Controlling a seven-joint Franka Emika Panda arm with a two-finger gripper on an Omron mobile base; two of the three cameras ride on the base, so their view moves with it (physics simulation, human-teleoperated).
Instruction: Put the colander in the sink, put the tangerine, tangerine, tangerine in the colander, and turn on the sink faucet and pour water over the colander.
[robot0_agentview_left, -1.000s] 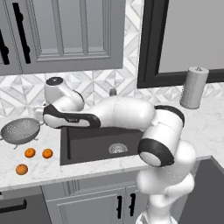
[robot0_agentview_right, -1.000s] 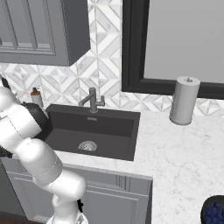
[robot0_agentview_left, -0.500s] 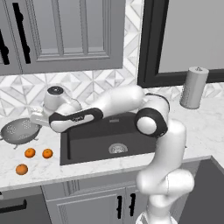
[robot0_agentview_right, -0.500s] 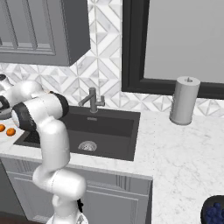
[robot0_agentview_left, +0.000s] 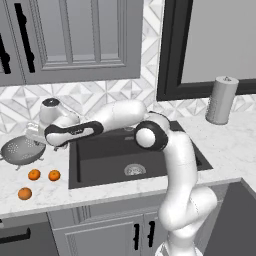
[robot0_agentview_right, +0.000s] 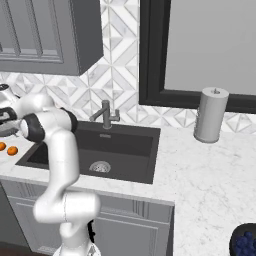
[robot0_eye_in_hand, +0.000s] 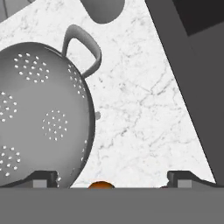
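Observation:
The silver colander stands on the marble counter left of the dark sink. My gripper hovers open just above the colander's right rim. In the hand view the colander takes up the left half, its loop handle pointing up, and my gripper spans its right edge, one fingertip over the bowl and the other over bare counter. Three tangerines lie on the counter in front of the colander; one tangerine peeks between the tips. The faucet stands behind the sink.
A grey paper-towel roll stands on the counter right of the sink. A dark bowl of blue fruit sits at the near right. A grey rounded object lies beyond the colander. Wall cabinets hang above the counter.
The arm has shifted at the elbow, with the gripper still near the colander's right rim. The gripper has stayed open. The colander and tangerines have not moved.

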